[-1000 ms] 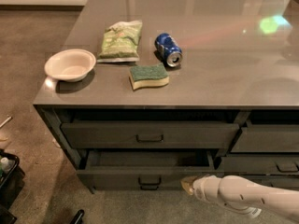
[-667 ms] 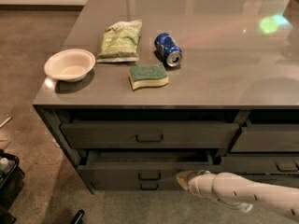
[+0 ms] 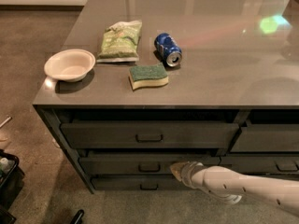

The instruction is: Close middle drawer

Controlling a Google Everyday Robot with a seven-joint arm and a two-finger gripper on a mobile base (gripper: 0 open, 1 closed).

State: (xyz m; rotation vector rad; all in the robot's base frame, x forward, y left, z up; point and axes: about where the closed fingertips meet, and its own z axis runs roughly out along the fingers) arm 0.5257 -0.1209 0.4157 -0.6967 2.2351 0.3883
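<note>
1. Tool [image 3: 178,170]: low in the view, right of centre, on the end of the pale arm [image 3: 243,186], which comes in from approx. 4 o'clock. Its tip points to 9 o'clock. Wide or narrow: I cannot tell.
2. The tool tip is at the front of the middle drawer [image 3: 117,164], and it looks to touch the front. The small loop handle [image 3: 149,167] is just beside the tip, at 9 o'clock.
3. Middle drawer: 2nd of three in the left column under the bench [image 3: 224,78], with a dark slot above its front. I cannot tell how far it stands out.
4. At 11 o'clock from the tool is the top drawer [image 3: 103,134], w/ a taller front and its own handle. At 7 o'clock is the bottom drawer [image 3: 121,183], w/ the slimmest front.
5. At 2 o'clock are more drawers [image 3: 266,139] in the right column.
6. Bench top, from the tool:
   - green-yellow sponge [image 3: 148,76] at approx. 11 o'clock, near the front edge;
   - blue can [image 3: 168,49] at 12 o'clock, lying on its side, just behind the sponge;
   - green bag [image 3: 120,41] at 11 o'clock, lying flat, left of the can;
   - pale bowl [image 3: 69,65] at 10 o'clock, upright, near the left front corner.
7. Brown floor [image 3: 28,41] is at the left of the bench.
</note>
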